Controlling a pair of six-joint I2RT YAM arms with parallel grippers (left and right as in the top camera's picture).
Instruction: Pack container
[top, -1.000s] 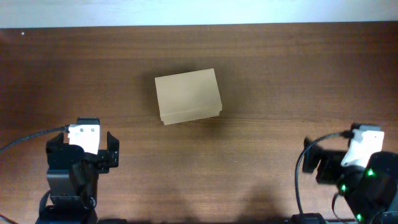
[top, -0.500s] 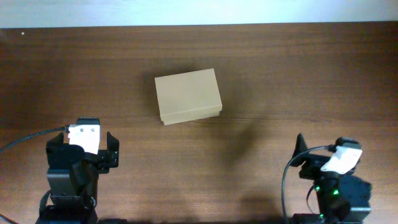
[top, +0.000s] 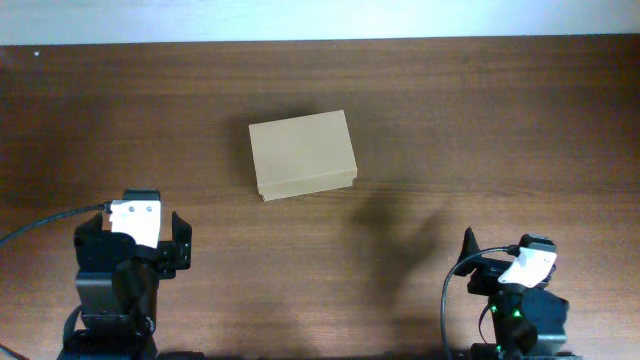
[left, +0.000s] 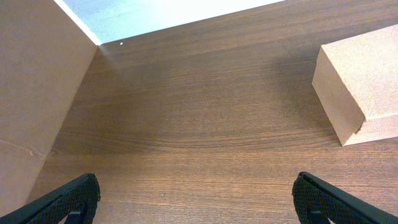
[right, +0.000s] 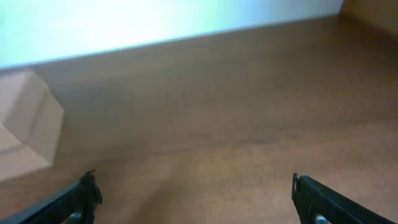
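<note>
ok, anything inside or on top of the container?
Nothing sits on top of the container; its top is bare cardboard. It is closed, and the closed top covers the inside, so whether it holds anything cannot be seen in any view.

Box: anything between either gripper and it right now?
Nothing visible. The box sits closed mid-table, and only wood table lies between it and the left gripper or the right gripper. Both grippers are open, at the near edge, well apart from the box.

A closed cardboard box (top: 302, 154) sits on the wooden table (top: 480, 120).
</note>
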